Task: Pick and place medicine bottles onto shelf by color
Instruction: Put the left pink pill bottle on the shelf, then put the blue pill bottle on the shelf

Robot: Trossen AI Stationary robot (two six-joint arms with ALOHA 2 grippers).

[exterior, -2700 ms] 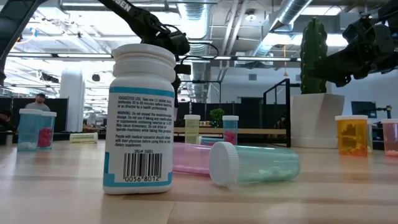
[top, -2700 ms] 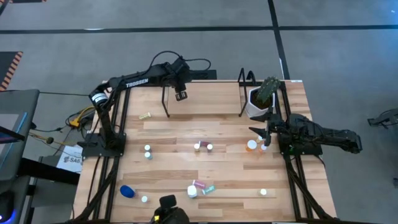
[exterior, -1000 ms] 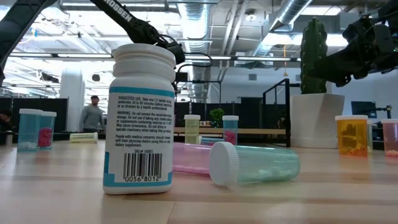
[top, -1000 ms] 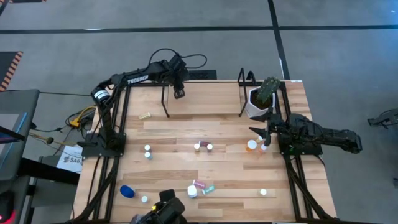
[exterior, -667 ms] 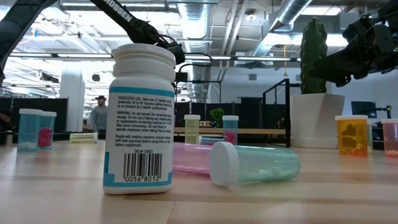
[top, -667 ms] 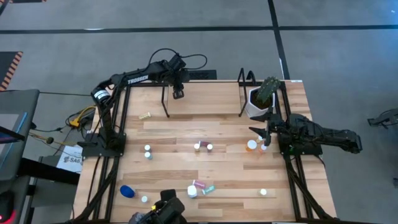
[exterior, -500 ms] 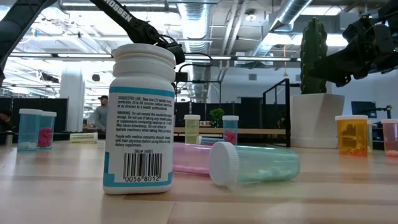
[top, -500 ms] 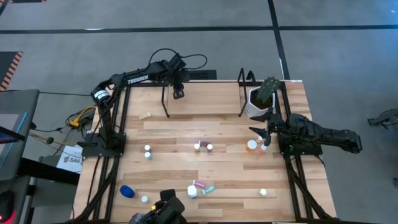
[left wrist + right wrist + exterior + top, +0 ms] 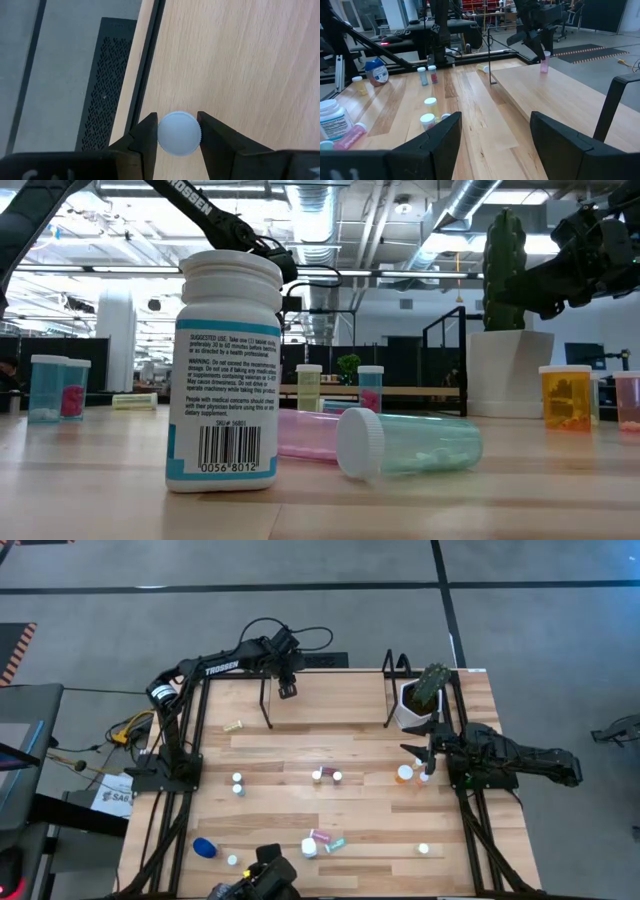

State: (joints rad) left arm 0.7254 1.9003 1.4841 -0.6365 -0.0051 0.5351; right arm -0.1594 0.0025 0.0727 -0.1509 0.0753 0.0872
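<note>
Gripping a small pink bottle [image 9: 544, 61] by its white cap [image 9: 179, 133], the left gripper [image 9: 287, 691] was seen at the far left corner of the shelf [image 9: 330, 700], near the table's far edge. In the left wrist view the round cap was held squarely between the two dark fingers [image 9: 145, 140], one pad pressed against each side, with the light-wood shelf board beneath it and the black metal rod of the frame running just beside it. In the right wrist view the pink bottle was shown upright under that gripper, at the board's far corner; whether its base touched the wood could not be told.

The right gripper [image 9: 428, 762] was found over the table's right side, its fingers [image 9: 436, 145] spread wide with nothing between them. An orange bottle [image 9: 404, 774] stood just beside it, and the white pot with the green plant [image 9: 417, 695] was placed a little farther back, by the shelf's right end.

Across the tabletop [image 9: 280, 790] the other bottles were scattered: a pair near the middle [image 9: 327, 776], two at the left [image 9: 238, 783], a yellow-green one lying near the shelf's left side [image 9: 233, 726], a wide blue one at the near left [image 9: 204, 847], and a white bottle [image 9: 225, 370] with a teal one lying beside it [image 9: 410, 443] close to the low camera.
</note>
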